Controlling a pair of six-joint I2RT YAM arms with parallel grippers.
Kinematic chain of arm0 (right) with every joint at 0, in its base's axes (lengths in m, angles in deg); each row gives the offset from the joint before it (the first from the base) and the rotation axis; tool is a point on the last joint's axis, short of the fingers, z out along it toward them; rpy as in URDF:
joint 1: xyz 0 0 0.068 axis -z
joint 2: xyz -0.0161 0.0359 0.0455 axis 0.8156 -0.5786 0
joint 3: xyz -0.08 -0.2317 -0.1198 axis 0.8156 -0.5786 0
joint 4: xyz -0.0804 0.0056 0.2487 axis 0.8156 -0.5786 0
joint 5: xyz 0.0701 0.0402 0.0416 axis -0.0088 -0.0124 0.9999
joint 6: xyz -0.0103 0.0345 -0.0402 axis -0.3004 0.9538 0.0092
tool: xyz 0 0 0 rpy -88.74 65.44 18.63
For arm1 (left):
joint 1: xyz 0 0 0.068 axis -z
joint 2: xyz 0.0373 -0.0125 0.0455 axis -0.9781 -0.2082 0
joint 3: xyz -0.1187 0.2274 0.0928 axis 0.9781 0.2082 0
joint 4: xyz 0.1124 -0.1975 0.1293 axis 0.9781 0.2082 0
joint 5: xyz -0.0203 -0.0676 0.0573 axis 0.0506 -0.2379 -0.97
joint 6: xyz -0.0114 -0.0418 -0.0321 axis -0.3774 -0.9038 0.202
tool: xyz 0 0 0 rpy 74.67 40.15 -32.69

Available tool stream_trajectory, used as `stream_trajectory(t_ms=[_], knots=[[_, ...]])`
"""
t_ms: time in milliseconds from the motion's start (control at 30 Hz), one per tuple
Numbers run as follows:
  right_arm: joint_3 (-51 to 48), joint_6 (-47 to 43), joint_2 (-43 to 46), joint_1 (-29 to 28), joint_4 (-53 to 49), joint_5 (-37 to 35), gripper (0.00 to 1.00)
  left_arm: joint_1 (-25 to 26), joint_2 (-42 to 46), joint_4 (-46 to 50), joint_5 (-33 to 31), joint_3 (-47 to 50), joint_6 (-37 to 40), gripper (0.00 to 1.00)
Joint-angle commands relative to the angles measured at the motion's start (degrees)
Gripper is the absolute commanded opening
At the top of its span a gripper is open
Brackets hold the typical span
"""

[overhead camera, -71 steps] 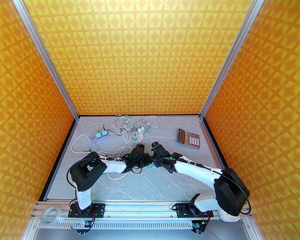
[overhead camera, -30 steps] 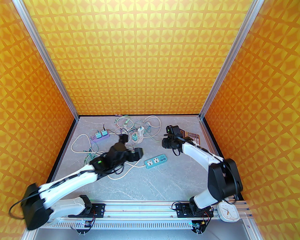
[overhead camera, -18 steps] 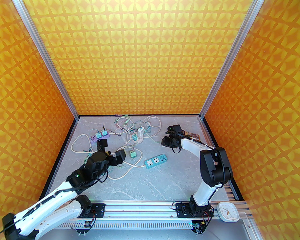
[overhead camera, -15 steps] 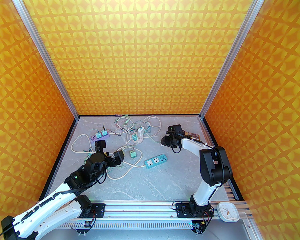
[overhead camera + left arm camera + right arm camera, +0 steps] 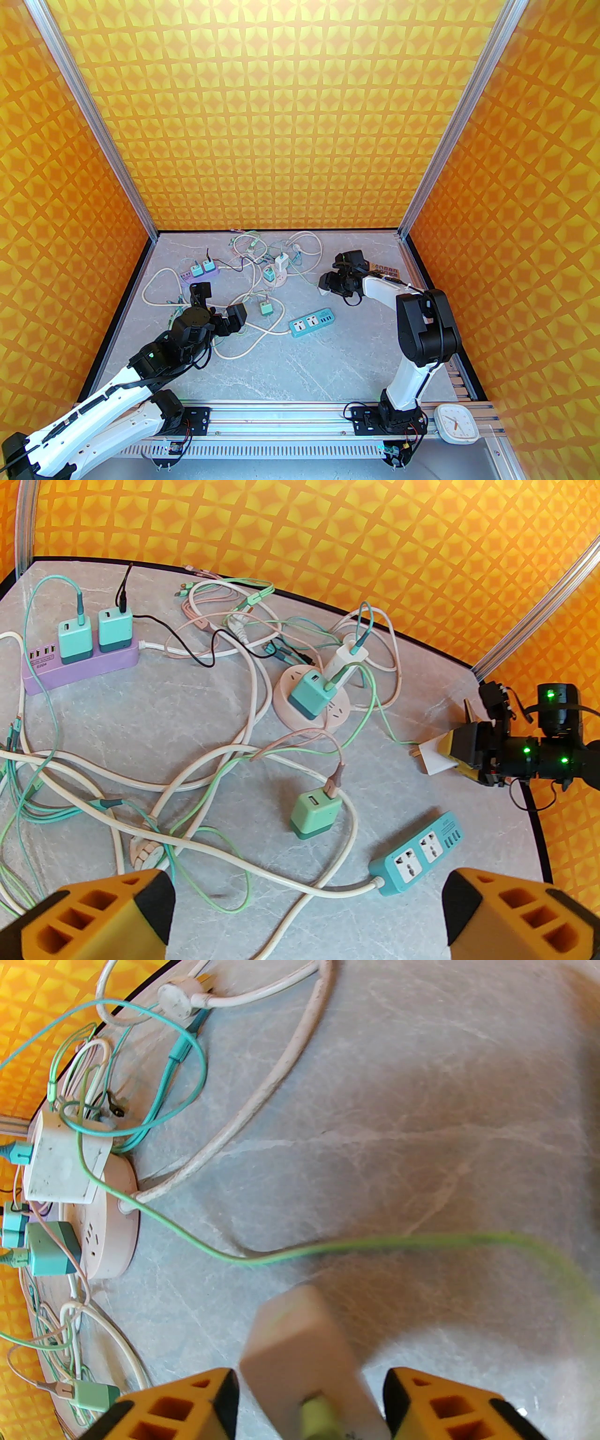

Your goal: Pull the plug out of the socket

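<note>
Shows green plug [image 5: 315,813] lying loose on table [image 5: 140,723], near teal power strip [image 5: 417,855] with both sockets bare. Sets left gripper [image 5: 307,899] left of it, fingers spread wide and empty, elbow low and far left. Puts right gripper [image 5: 328,282] just right of table's middle, elbow high. Resolves, from wrist views, white plug [image 5: 300,1344] between its fingers; clamped or loose, cannot tell.
</note>
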State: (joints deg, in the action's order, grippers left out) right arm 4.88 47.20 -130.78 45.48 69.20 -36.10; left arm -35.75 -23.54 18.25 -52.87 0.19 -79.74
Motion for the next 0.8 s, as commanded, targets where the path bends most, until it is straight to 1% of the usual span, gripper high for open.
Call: stream_trajectory(t_ms=[0,100,200,300,367,400,467,500,633,767], knots=[[-1.17,-0.96,3.13,0.3,-1.21,-1.44,0.58,-0.89,-0.02,1.35,-1.53,0.05,0.97,0.99],[-2.28,-1.23,4.95,0.29,-2.62,-3.96,0.66,-1.43,0.25,0.13,-1.57,0.85,1.02,0.99],[-3.8,-1.63,7.31,0.29,-3.51,-5.69,0.67,-2.07,1.2,-2.29,-1.65,2.38,1.36,0.99],[-5.69,-1.71,10.15,0.29,-4.01,-6.79,0.72,-3.27,2.08,-3.08,-1.59,3.27,0.92,0.99],[-7.02,-1.71,12.12,0.29,-3.86,-6.97,0.76,-3.89,2.13,-3.23,-1.59,3.29,2.1,0.99],[-7.69,-1.71,13.2,0.23,-3.77,-6.81,0.82,-4.07,1.98,-3.08,-1.63,3.04,2.81,0.99],[-8.94,-1.67,15.19,0.2,-3.55,-6.3,0.9,-4.1,1.38,-2.38,-1.58,2.39,3.41,0.99],[-9.58,-1.69,16.17,0.13,-3.35,-5.84,0.98,-5.43,0.87,-1.99,-1.63,2.0,3.48,0.99],[-11.59,-1.8,20.14,-1.07,-3.3,-5.58,0.98,-6.26,-2.38,-0.27,-1.58,-0.49,5.11,0.99],[-12.91,-1.89,24.0,-3.56,-3.94,-6.81,0.98,-6.94,-6.44,2.18,-1.57,-3.93,6.64,0.99]])
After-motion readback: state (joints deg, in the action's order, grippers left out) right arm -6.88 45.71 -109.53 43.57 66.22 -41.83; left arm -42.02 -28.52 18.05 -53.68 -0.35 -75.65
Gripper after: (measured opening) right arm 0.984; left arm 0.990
